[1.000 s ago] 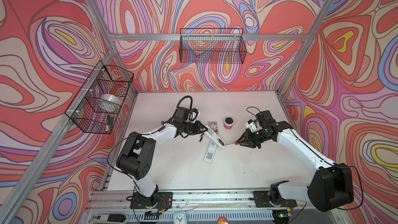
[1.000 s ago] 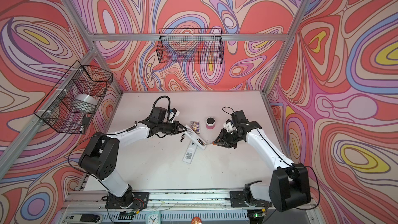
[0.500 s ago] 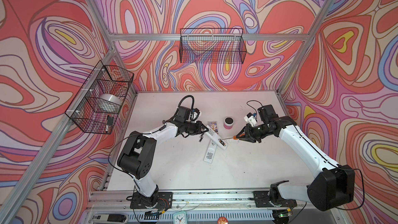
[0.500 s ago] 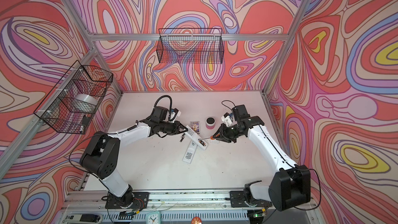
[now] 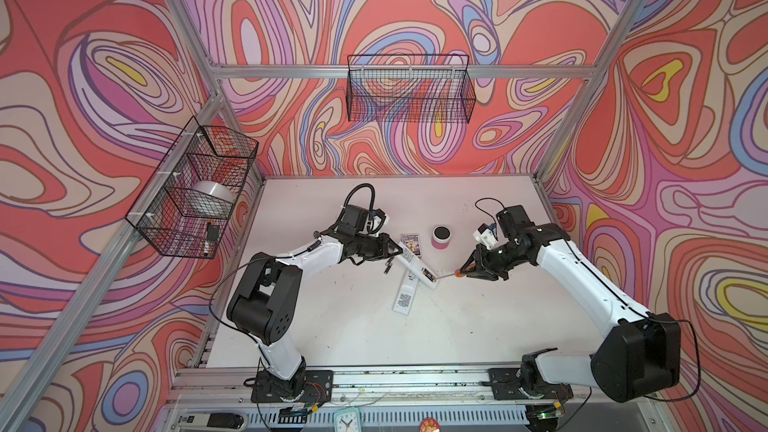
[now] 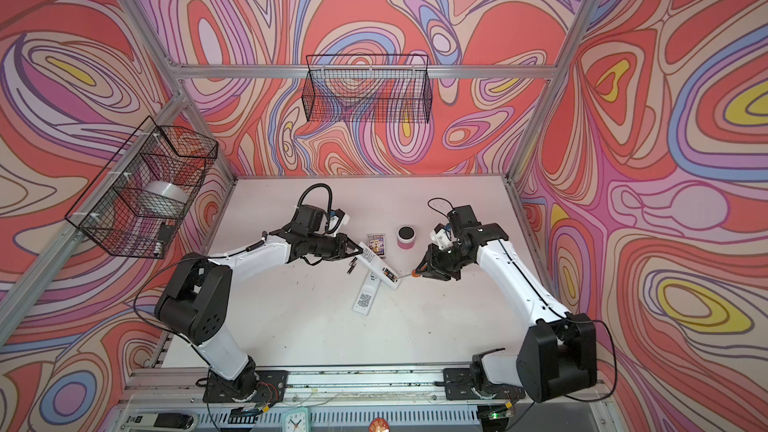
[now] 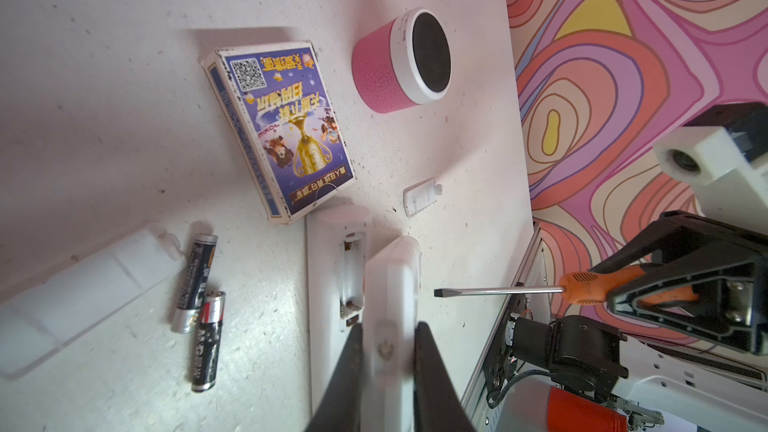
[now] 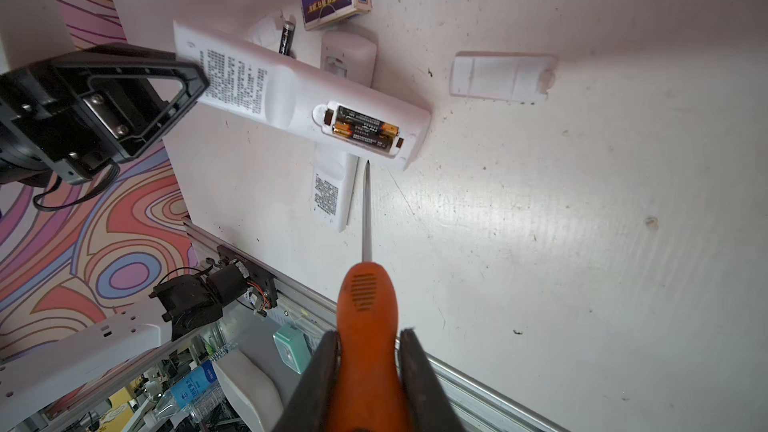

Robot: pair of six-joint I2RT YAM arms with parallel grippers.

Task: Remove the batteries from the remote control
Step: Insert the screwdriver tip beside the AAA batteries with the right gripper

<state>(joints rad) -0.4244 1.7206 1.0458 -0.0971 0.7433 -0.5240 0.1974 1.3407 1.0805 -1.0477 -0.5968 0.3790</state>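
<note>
Right wrist view: right gripper (image 8: 370, 336) clamps the screwdriver (image 8: 365, 297), tip just short of two batteries (image 8: 365, 130) in the remote control (image 8: 266, 89), which the left gripper (image 7: 388, 326) pinches. In a top view the batteries (image 5: 428, 273) lie at the right gripper's 9 o'clock, axes 10-to-4

Swirly walls (image 5: 415, 2), white tabletop (image 5: 478, 326), aluminium frame (image 5: 291, 71), wire basket (image 5: 409, 93) on back wall

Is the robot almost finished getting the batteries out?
About halfway. Two loose batteries lie on the table, and the slot of the flat remote is empty. The left gripper holds a second remote; the right gripper points a screwdriver at it. The two batteries inside still need prying out.
</note>
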